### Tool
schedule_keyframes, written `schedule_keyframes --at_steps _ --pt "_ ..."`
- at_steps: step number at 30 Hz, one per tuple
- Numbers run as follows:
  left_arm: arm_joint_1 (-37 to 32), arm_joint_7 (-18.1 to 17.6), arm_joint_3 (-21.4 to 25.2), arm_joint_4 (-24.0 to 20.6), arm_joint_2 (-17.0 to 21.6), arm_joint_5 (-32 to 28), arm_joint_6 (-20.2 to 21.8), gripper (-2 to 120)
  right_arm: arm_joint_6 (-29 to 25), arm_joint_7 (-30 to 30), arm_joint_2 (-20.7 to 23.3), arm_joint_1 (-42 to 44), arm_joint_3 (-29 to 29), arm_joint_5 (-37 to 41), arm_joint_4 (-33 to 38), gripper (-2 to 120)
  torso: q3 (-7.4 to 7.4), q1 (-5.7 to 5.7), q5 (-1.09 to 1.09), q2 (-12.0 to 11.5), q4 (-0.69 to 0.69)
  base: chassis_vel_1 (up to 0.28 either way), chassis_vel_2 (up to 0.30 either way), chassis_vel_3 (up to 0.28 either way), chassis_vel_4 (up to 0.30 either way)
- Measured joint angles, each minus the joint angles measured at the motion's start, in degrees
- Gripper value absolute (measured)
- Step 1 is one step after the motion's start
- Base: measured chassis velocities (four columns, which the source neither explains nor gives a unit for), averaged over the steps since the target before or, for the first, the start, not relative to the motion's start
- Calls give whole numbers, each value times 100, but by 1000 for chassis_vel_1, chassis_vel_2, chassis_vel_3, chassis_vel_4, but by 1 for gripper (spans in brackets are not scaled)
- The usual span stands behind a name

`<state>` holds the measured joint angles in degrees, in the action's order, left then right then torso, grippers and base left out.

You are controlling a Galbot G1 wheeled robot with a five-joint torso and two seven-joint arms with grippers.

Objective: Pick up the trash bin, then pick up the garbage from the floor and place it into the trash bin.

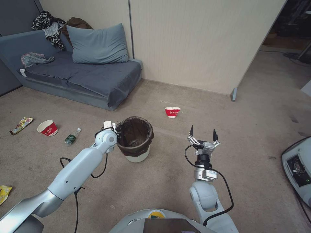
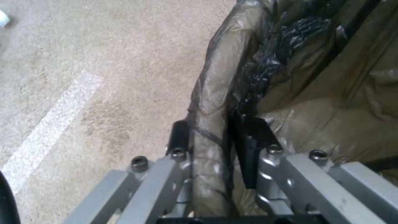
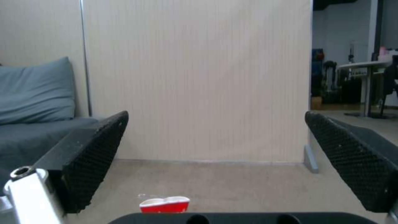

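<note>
- The sofa [image 1: 81, 76], grey-blue, stands against the wall with a pillow [image 1: 97, 45] on it; no writing can be made out on either.
- The floor [image 1: 168, 181] is beige carpet.
- The trash bin [image 1: 135, 138], white with a dark brown bag wrapped over its rim, stands on the floor in front of the robot, between the two arms.
- The left gripper [image 2: 215, 146] is at the bin's near-left rim, its jaws closed on the bagged rim, one finger outside and one inside.
- The right gripper [image 1: 203, 132] hangs above the floor to the right of the bin, jaws spread wide and holding nothing.
- A crushed red-and-white cup [image 1: 172, 112] lies beyond the bin toward the wall; its white print is too small to read.
- A second red cup [image 1: 47, 127] sits left of the bin, also with unreadable white print.
- A clear bottle [image 1: 72, 136] with a green label lies just beside that cup.
- A multicoloured wrapper [image 1: 21, 125] lies farther left.
- A yellow wrapper [image 1: 4, 193] lies at the left edge.
</note>
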<state>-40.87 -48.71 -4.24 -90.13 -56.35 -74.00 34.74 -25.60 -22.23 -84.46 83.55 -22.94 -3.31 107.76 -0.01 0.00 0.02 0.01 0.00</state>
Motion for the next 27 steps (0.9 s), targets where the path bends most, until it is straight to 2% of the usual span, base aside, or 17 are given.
schedule_keyframes --at_steps 5,19,27 --pt "-8 -10 41 54 -53 -16 5 6 3 -14 -20 10 3 -1 7 100 -1 0 0 1 -1 0 0 0 0" --pt "-88 178 68 170 -189 381 -110 6 15 -60 -28 -9 -11 1 7 100 -2 -1 2 2 2 0 0 0 0" --pt "-181 384 27 22 -212 780 -290 6 35 -84 -22 -38 -17 14 5 100 2 0 -7 0 1 0 0 0 0"
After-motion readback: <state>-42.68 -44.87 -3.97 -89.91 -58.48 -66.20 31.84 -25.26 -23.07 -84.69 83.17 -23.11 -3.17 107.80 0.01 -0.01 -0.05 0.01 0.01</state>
